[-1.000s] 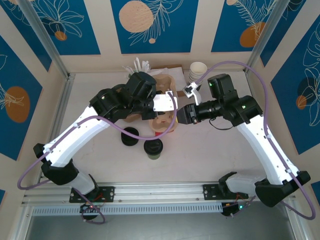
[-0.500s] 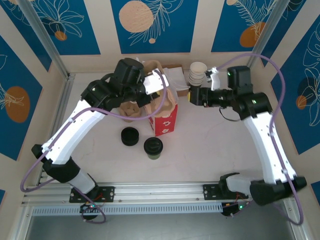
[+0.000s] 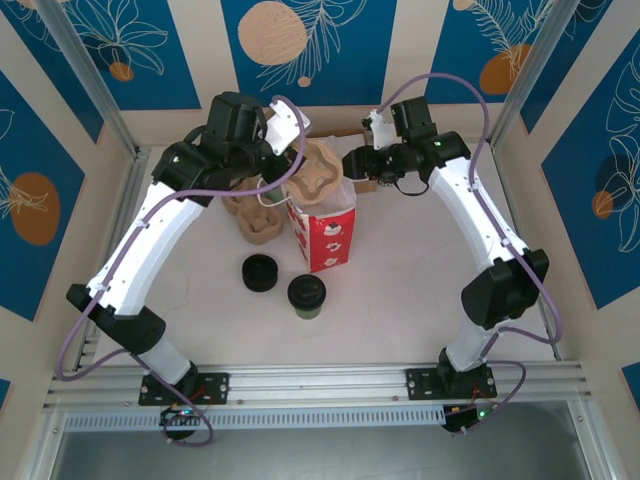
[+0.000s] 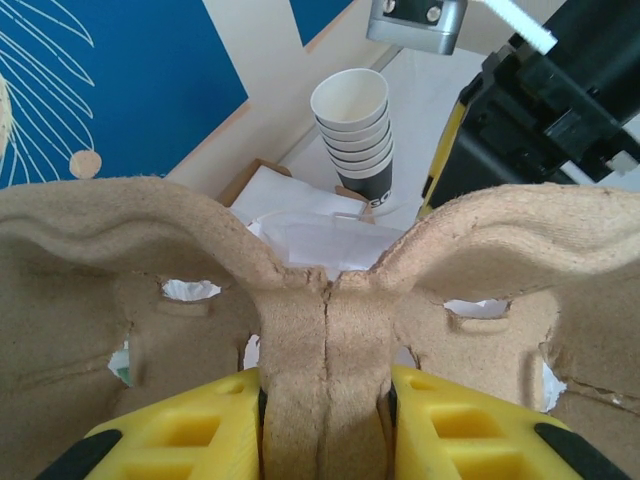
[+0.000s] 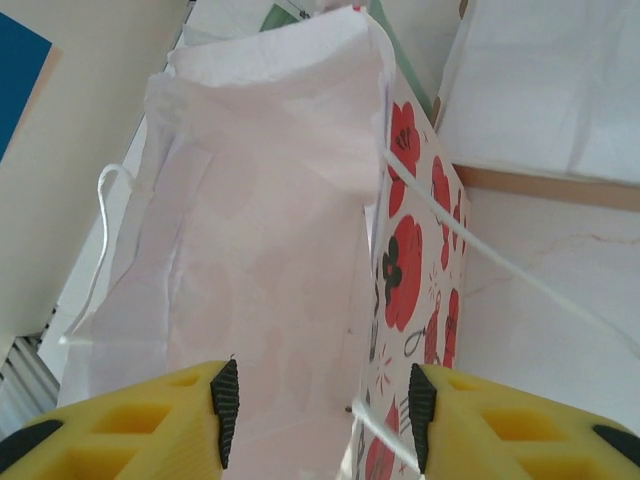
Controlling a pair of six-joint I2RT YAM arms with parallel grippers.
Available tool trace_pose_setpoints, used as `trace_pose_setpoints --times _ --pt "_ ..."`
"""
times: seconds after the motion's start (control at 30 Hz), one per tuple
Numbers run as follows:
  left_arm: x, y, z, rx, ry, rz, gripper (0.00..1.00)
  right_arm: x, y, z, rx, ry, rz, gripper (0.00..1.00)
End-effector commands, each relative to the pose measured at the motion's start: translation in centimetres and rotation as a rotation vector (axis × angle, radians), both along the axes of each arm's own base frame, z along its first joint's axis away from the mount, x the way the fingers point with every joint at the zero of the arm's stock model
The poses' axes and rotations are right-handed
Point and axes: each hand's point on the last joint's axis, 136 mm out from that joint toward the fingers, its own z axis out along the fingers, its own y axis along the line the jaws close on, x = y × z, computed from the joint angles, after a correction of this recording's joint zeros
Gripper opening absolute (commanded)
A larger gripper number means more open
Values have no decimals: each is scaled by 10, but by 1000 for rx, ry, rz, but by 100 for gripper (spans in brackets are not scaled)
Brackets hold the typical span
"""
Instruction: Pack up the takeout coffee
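The takeout coffee (image 3: 306,293), a dark cup with a black lid, stands on the table in front of the red-flowered paper bag (image 3: 326,236). My left gripper (image 3: 301,157) (image 4: 325,425) is shut on the middle ridge of a brown pulp cup carrier (image 3: 322,182) (image 4: 330,300), held just over the bag's mouth. My right gripper (image 3: 352,165) (image 5: 322,415) is open at the bag's far top edge. Its pads stand on either side of the bag's flowered wall (image 5: 405,270) and touch nothing. The bag's white inside (image 5: 250,250) lies open below.
A short black stack of lids (image 3: 260,272) sits left of the coffee. More pulp carriers (image 3: 257,224) are piled left of the bag. A stack of white cups (image 4: 356,128) and a box of white paper (image 4: 290,205) stand by the back wall.
The left arm has pulled back and up, bringing the carrier above the bag. The right gripper has swung back to the bag's far edge, and its jaws have widened.
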Motion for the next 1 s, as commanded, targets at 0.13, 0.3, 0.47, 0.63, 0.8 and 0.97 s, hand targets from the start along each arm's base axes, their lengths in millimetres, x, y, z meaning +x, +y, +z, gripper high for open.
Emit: trace_pose_setpoints --times 0.13,0.3,0.47,0.63,0.8,0.97 --pt "4 -4 16 -106 10 -6 31 12 11 -17 -55 7 39 52" --pt "5 -5 18 -125 19 -5 31 14 15 -28 -90 17 46 46" --pt "3 -11 20 -161 37 -27 31 14 12 -31 -114 24 34 29" --pt "1 -18 22 -183 38 -63 31 7 4 -22 -134 1 34 7" --pt "-7 -28 29 -212 31 -115 31 -7 -12 -10 -158 -20 22 0" --pt "-21 -47 29 -203 20 -200 32 -30 -26 -4 -153 -4 12 0"
